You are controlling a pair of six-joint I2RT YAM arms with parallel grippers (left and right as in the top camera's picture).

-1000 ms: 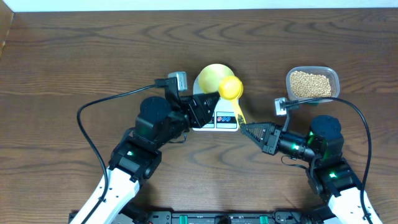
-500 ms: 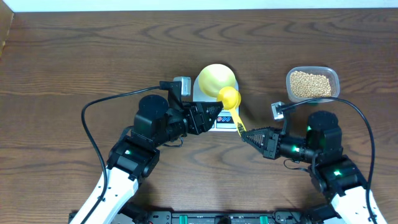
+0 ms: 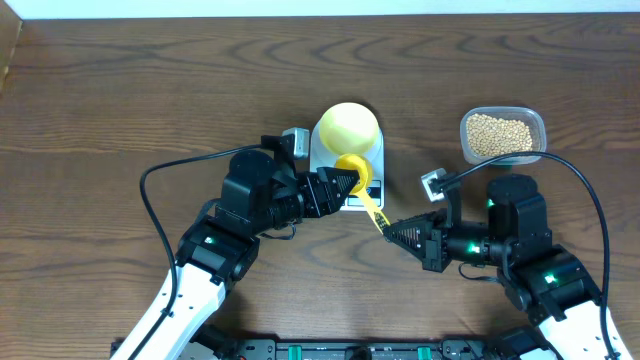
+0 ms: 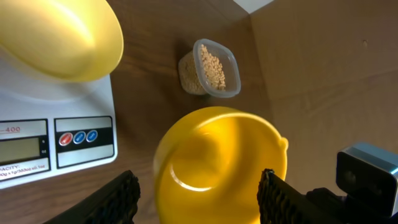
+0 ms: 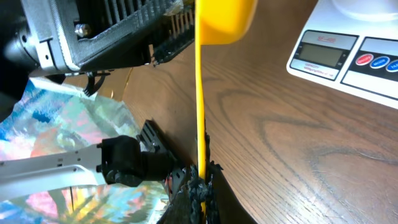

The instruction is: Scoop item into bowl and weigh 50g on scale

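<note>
The pale-yellow bowl (image 3: 347,127) (image 4: 56,34) sits on the white scale (image 3: 376,152) (image 4: 56,146) (image 5: 348,56). My right gripper (image 3: 390,231) (image 5: 200,180) is shut on the thin handle of a yellow scoop (image 3: 352,168) (image 5: 199,93). The scoop's cup (image 4: 217,162) looks empty and hangs over the scale's front edge. My left gripper (image 3: 345,183) (image 4: 199,199) is open, its fingers (image 4: 118,199) standing either side of the cup, with a gap on the left. The beans (image 3: 500,135) (image 4: 211,65) lie in a clear tub.
The clear tub (image 3: 538,128) (image 4: 231,62) stands at the back right, beyond my right arm. Black cables loop over the table beside both arms. The left arm's body (image 5: 93,31) is close behind the scoop in the right wrist view.
The right gripper has drawn the scoop toward the front and left, from over the bowl's rim to the scale's front edge. The left gripper shifted toward the front and its jaws widened.
</note>
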